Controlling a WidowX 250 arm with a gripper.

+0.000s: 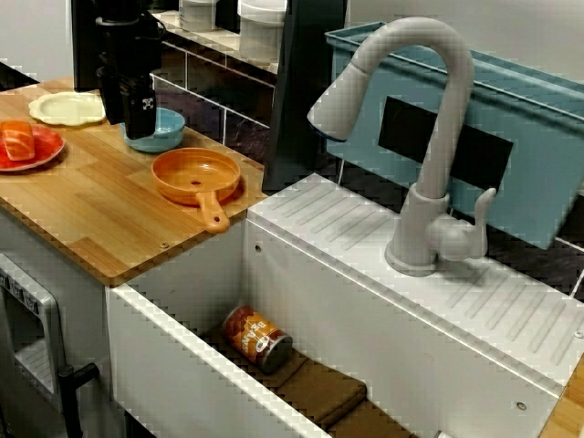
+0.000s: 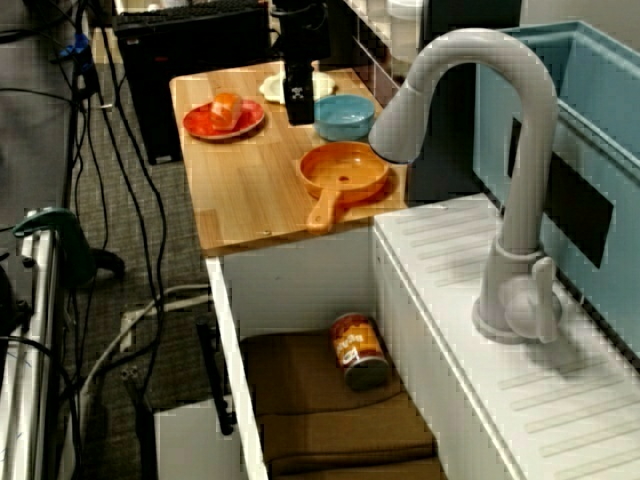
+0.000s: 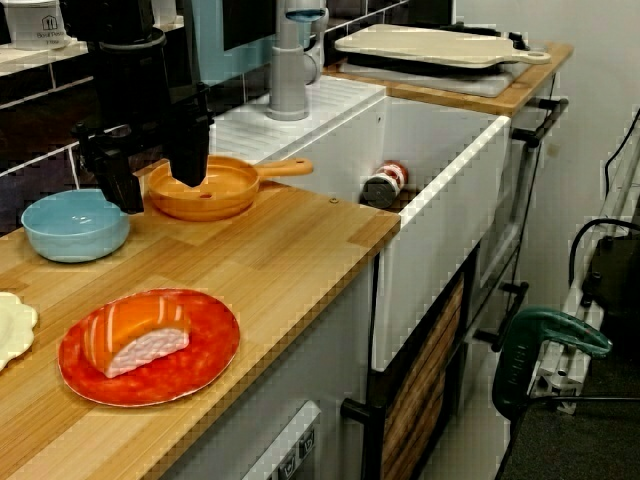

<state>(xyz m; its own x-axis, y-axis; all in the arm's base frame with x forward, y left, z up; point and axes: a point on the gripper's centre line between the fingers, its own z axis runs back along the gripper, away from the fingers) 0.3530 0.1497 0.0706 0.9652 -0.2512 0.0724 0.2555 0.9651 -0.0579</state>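
- Claw (image 3: 155, 180) apart, empty, poised beside bowl (image 3: 75, 225).
- Sushi (image 3: 135, 333) on plate (image 3: 195, 365), near table (image 3: 290, 250) edge.
- Can (image 1: 257, 338) lying in sink (image 1: 310, 283).

pan (image 1: 195, 175) on counter (image 1: 100, 214), can (image 1: 257, 338) in sink (image 1: 365, 306)

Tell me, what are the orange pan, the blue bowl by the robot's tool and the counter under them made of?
The orange pan looks like moulded plastic: uniform colour, soft sheen, thick rim. The blue bowl could be plastic or glazed ceramic; its smooth, even gloss leaves that open. The counter appears to be wood or wood-look laminate: plank strips with grain, matte.
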